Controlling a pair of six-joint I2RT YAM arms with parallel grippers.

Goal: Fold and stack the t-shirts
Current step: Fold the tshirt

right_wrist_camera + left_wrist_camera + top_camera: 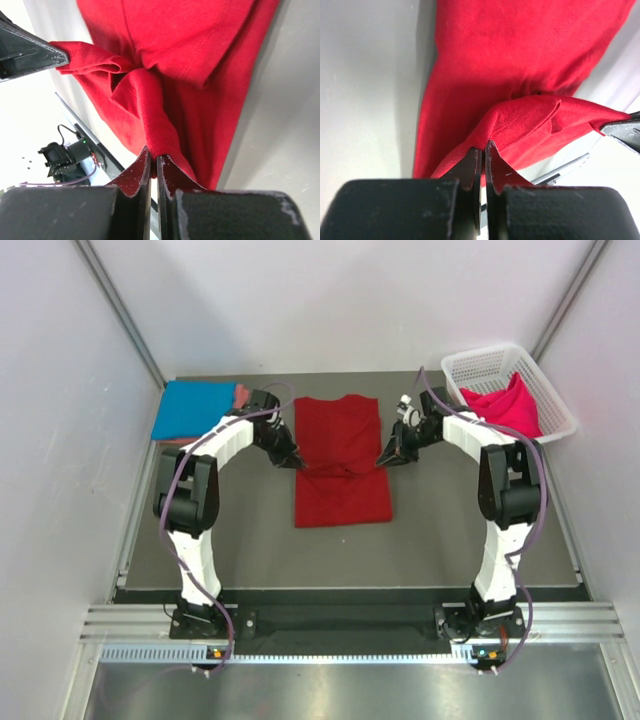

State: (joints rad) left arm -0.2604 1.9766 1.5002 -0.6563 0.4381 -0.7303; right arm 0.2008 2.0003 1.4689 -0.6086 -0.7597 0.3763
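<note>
1. We find the dark red cloth t-shirt (342,485) lying on the dark grey surface (450,530), midway between the arms.
2. The left arm's fingers (471,167) are clamped on its left edge, the right arm's fingers (137,172) on its right edge (both nearly closed, cloth pinched between).
3. A salmon pink shirt (241,393) is mostly hidden beneath the folded bright blue shirt (195,410), far left.
</note>
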